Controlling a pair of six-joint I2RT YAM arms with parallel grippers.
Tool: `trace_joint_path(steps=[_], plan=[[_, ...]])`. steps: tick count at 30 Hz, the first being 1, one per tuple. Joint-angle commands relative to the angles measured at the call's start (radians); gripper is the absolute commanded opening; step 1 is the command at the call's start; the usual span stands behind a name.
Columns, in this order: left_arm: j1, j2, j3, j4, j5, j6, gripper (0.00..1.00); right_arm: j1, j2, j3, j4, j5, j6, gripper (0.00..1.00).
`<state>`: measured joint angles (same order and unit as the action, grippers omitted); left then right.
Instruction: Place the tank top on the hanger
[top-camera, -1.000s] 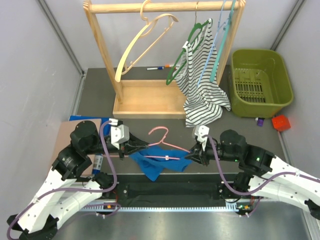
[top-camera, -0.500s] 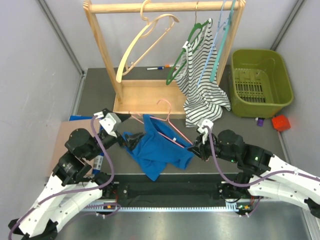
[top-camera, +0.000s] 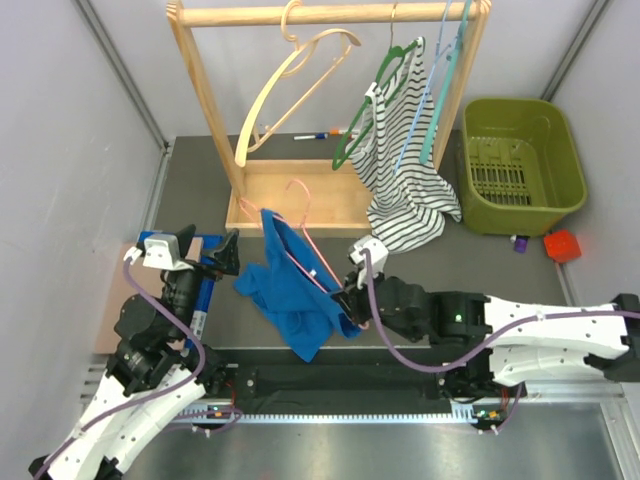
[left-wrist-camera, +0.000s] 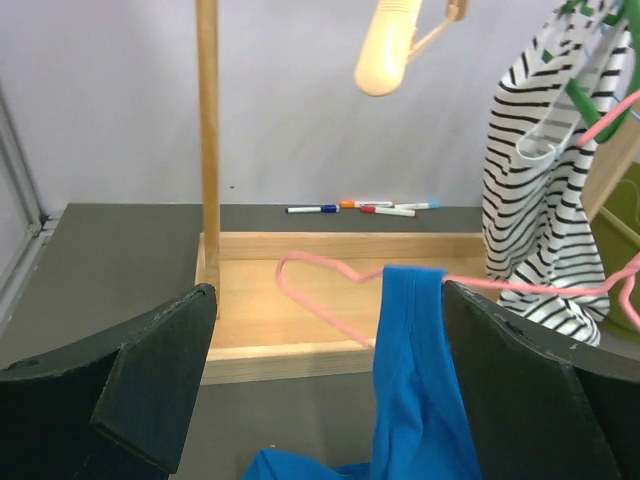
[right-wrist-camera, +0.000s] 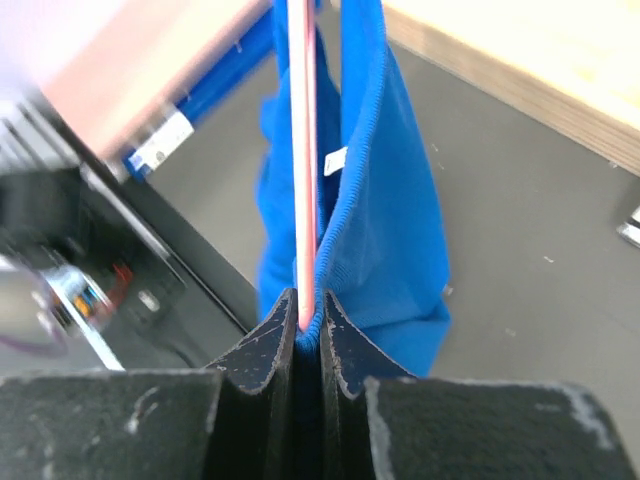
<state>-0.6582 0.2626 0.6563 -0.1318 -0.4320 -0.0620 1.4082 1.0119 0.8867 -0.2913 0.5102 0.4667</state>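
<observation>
The pink wire hanger (top-camera: 305, 235) is tilted, its hook (top-camera: 295, 190) raised toward the wooden rack. The royal-blue tank top (top-camera: 290, 285) hangs over the wire, bunched, its lower part sagging to the table. My right gripper (top-camera: 352, 300) is shut on the hanger's low end together with the top's edge. In the right wrist view the gripper (right-wrist-camera: 305, 320) pinches the pink wire (right-wrist-camera: 303, 150) and blue fabric (right-wrist-camera: 390, 230). My left gripper (top-camera: 228, 255) stands wide open to the left of the top, apart from it. In the left wrist view the gripper (left-wrist-camera: 330, 400) frames the blue fabric (left-wrist-camera: 415, 370) and the hanger (left-wrist-camera: 320, 300).
Behind stands a wooden rack (top-camera: 290, 205) carrying a cream hanger (top-camera: 290, 85) and a striped top (top-camera: 405, 170) on a green hanger. A green basket (top-camera: 520, 165) sits at the right, a red block (top-camera: 562, 245) near it. Markers (top-camera: 320, 135) lie behind the rack. Cardboard (top-camera: 115, 300) lies at the left.
My left gripper opened, let go of the tank top and drew back to the left. The right gripper carried the hanger left and tilted it up, the top now draped on it.
</observation>
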Motion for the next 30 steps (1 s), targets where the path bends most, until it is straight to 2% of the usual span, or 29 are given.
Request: trace_joint_path(steps=[1, 4, 8, 20, 30], plan=[[-0.001, 0.004, -0.012, 0.060, -0.102, -0.025, 0.99, 0.035, 0.133, 0.194, 0.069, 0.262, 0.160, 0.00], [-0.001, 0.017, -0.015, 0.054, -0.114, -0.025, 0.99, 0.035, 0.198, 0.288, -0.008, 0.362, 0.239, 0.00], [-0.001, 0.027, -0.021, 0.049, -0.125, -0.019, 0.99, 0.035, 0.241, 0.362, -0.026, 0.454, 0.280, 0.00], [-0.001, 0.018, -0.034, 0.041, -0.119, -0.015, 0.99, -0.087, 0.416, 0.586, -0.028, 0.490, 0.372, 0.00], [-0.001, -0.040, -0.057, 0.041, -0.148, -0.001, 0.99, -0.141, 0.594, 0.926, -0.204, 0.593, 0.414, 0.00]])
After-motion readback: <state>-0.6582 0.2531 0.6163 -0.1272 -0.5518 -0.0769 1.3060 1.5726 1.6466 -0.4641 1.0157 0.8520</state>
